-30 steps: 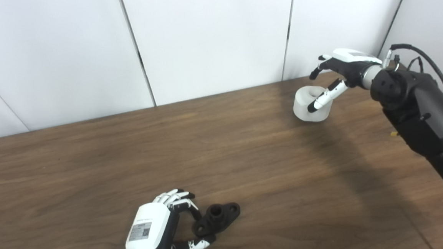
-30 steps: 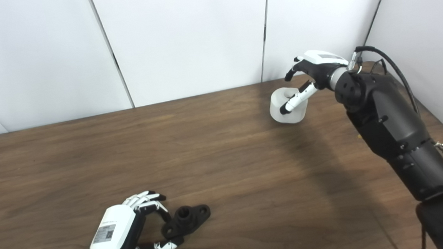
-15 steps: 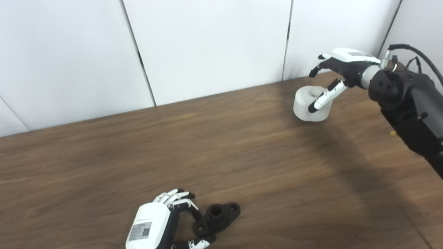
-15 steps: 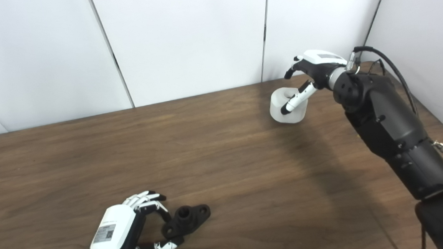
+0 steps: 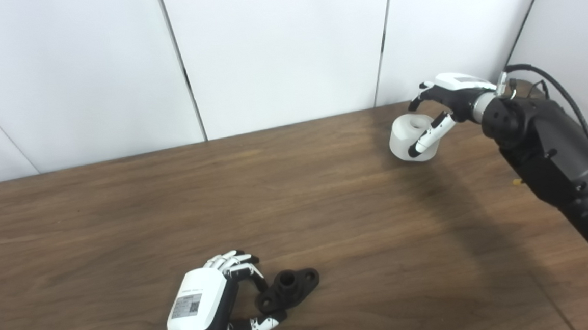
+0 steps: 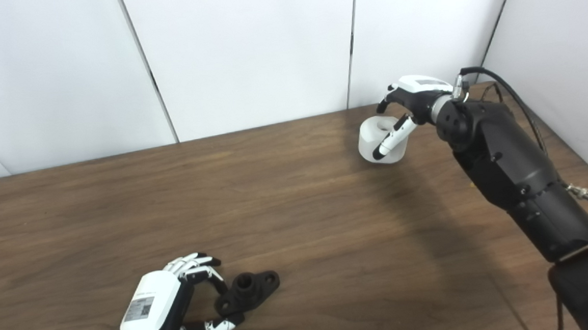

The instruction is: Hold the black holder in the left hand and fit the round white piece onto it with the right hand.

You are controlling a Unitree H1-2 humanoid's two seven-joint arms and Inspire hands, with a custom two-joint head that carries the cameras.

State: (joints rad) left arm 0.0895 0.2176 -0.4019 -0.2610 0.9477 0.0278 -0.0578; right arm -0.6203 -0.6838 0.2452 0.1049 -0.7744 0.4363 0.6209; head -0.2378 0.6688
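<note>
Upper right of frame, my right hand [image 5: 446,102] curls open over the round white piece [image 5: 409,138] on the table [image 5: 327,209], thumb across its front, not gripping. Bottom center, my left hand [image 5: 215,297] cups the black holder [image 5: 287,289], fingers loose, not clamped; holder flat on the wood.

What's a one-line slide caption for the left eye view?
Left hand curls beside the black holder on the table; right hand reaches over the round white piece.
</note>
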